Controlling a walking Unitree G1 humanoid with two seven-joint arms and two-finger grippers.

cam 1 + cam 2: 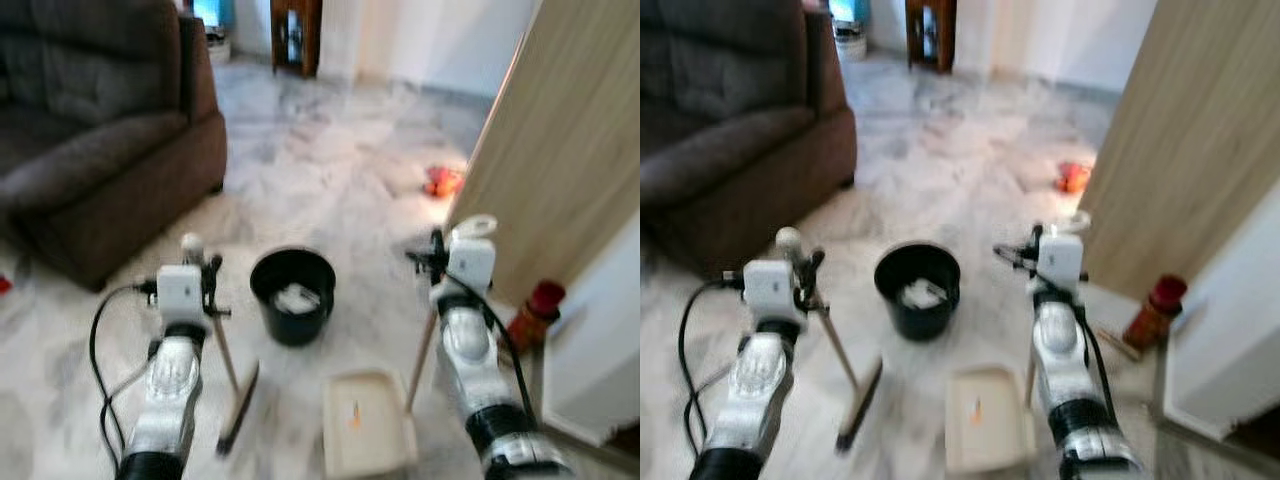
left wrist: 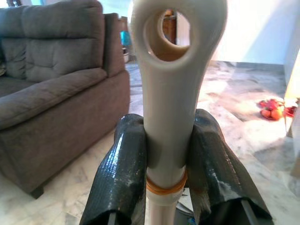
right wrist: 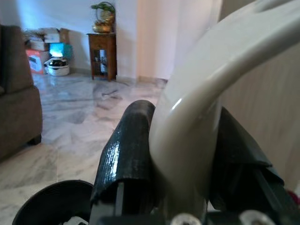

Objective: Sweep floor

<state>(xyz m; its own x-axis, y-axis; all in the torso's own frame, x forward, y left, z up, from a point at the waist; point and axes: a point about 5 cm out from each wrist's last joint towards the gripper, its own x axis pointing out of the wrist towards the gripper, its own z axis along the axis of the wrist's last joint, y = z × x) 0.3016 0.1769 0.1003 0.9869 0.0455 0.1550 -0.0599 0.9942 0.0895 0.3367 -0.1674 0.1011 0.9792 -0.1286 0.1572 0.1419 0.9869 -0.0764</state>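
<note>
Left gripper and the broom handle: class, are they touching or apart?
Touching. The left wrist view shows both black fingers pressed against the cream broom handle, clamping it with no gap.

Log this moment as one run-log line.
left gripper: shut on broom handle | right gripper: shut on dustpan handle | dustpan: on floor beside black bucket | view blurred

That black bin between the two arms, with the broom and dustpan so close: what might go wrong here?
Three things, I'd guess. The black bin stands just ahead of the broom in the left gripper, so a wide stroke could knock it over and spill the pale scraps inside. The dustpan, held by its long handle in the right gripper, holds a small orange bit that could slide off if tilted. The red bottle beside the right arm could be bumped.
</note>
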